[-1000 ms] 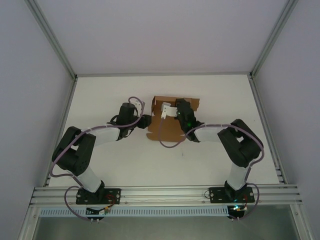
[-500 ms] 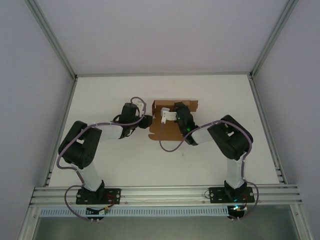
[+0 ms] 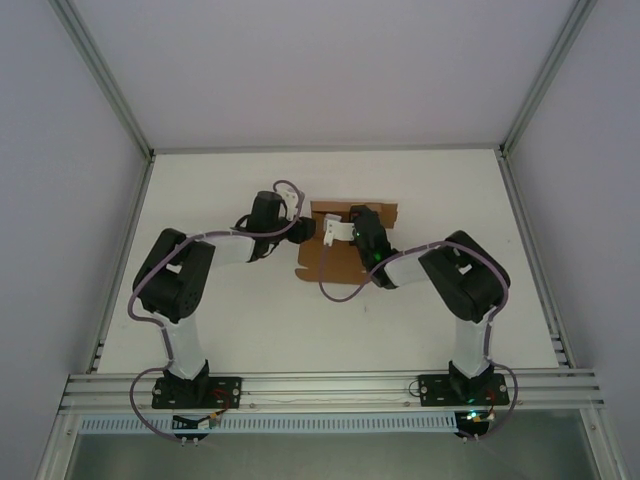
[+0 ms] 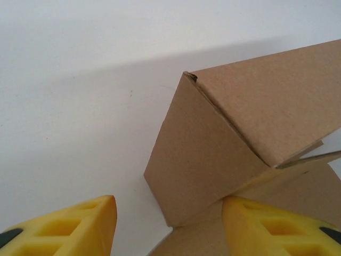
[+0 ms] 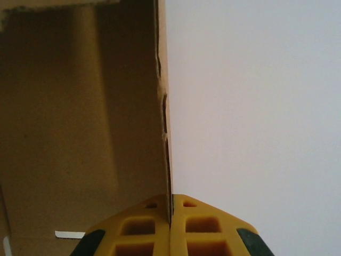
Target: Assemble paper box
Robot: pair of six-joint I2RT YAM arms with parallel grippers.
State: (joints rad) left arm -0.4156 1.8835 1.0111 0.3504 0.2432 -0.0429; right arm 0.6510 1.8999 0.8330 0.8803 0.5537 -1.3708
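Near side first, over the counter (image 3: 250, 320): left end effector (image 3: 306, 231) released, fingers spread astride the left corner of the box (image 3: 330, 262), 1 finger (image 4: 266, 226) against cardboard, the other above bare counter. Just right of it, right end effector (image 5: 170, 218) clenched on the thin edge of 1 upright wall. Box partly raised, mid-counter, straight ahead of both tips and between the 2 arms; long axis unclear from above. Left tips judged nearer the loose corner panel. On the box's near side, a notched flap. Plain brown throughout, no brand, label or writing.

Matt brown cardboard paper box (image 4: 213, 160), smooth white table (image 4: 80, 106)
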